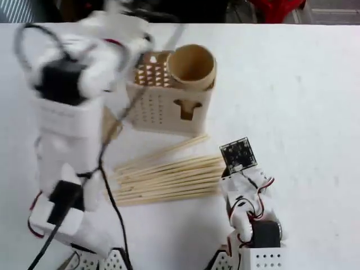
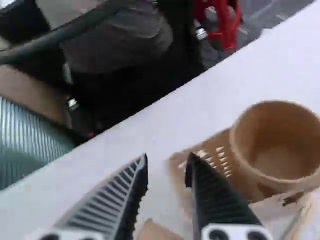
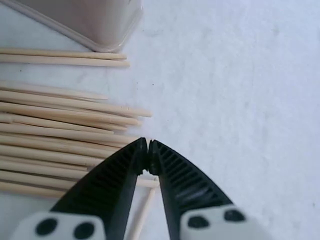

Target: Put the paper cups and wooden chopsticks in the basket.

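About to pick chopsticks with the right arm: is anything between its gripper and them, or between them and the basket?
Nothing visible: the right gripper sits shut over the chopsticks, with bare table between them and the basket. The left gripper hangs open by it, and a cup fills part of it.

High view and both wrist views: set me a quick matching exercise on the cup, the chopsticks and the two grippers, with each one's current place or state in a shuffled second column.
Column one
1. paper cup
2. chopsticks
3. left gripper
4. right gripper

Column two
A. shut, over the ends of the sticks
B. in the basket
C. open, near the basket
D. lying loose on the table, in front of the basket

Pairs: 1-B, 2-D, 3-C, 4-A
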Available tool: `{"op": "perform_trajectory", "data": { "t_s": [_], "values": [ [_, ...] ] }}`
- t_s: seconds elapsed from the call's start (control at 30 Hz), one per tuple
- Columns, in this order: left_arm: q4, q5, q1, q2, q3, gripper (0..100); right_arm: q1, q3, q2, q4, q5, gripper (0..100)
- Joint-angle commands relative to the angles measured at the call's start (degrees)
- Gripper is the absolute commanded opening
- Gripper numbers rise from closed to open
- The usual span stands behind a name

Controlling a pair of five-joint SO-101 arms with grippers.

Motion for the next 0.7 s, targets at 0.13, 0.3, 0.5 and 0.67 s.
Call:
{"op": "perform_trajectory", "data": {
  "t_s": [0.13, 0.3, 0.5, 0.67],
  "values": [
    [0.8, 0.0, -24.9, 13.0, 3.2, 21, -0.4, -0.3, -0.5, -0.2, 0.9, 1.8],
    [3.6, -12.1, -25.6, 23.8, 1.8, 22, -2.4, -0.2, -0.5, 0.0, 0.9, 1.8],
    [8.4, -12.6, -25.5, 32.8, -7.0, 22, -2.4, -0.1, -0.5, 0.0, 0.9, 1.8],
    [11.1, -12.6, -24.4, 37.1, -9.6, 28, -2.4, -0.1, -0.5, 0.0, 0.9, 1.8]
  ]
}}
